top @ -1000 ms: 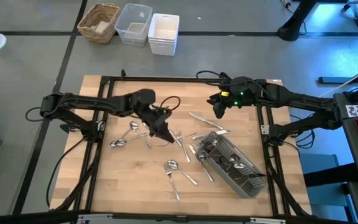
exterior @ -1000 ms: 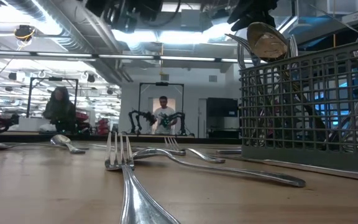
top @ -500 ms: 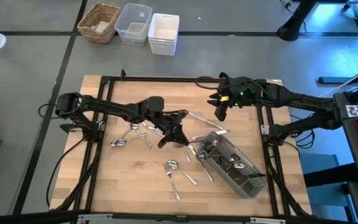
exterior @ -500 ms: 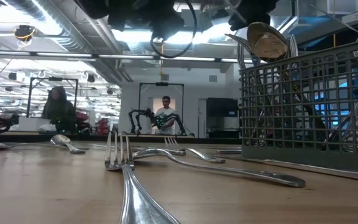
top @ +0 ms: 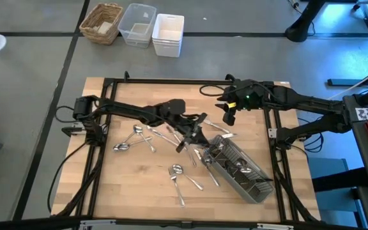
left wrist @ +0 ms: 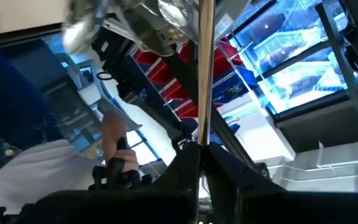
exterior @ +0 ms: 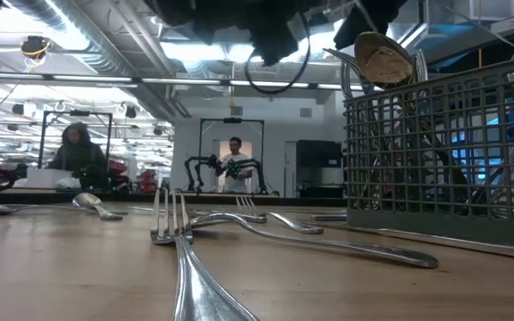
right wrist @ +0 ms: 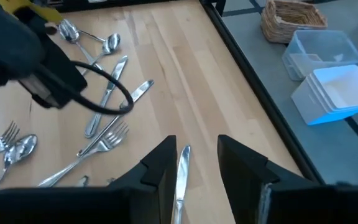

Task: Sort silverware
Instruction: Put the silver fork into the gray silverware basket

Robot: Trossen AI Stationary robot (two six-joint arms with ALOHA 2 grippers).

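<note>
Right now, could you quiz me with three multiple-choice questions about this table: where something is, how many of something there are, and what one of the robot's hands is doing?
1. Where is the grey caddy?
A. On the floor
B. On the wooden table
C. Lifted in the air

2. How many containers stand on the floor beyond the table?
A. One
B. Five
C. Three

3. What is the left hand doing?
A. Shut on a piece of silverware
B. Wide open and empty
C. Resting on the floor

Answers:
1 B: the caddy rests on the wood, close to the left hand.
2 C: a wicker basket, a clear tub and a white bin stand there.
3 A: a slim metal handle is clamped between its fingers.
</note>
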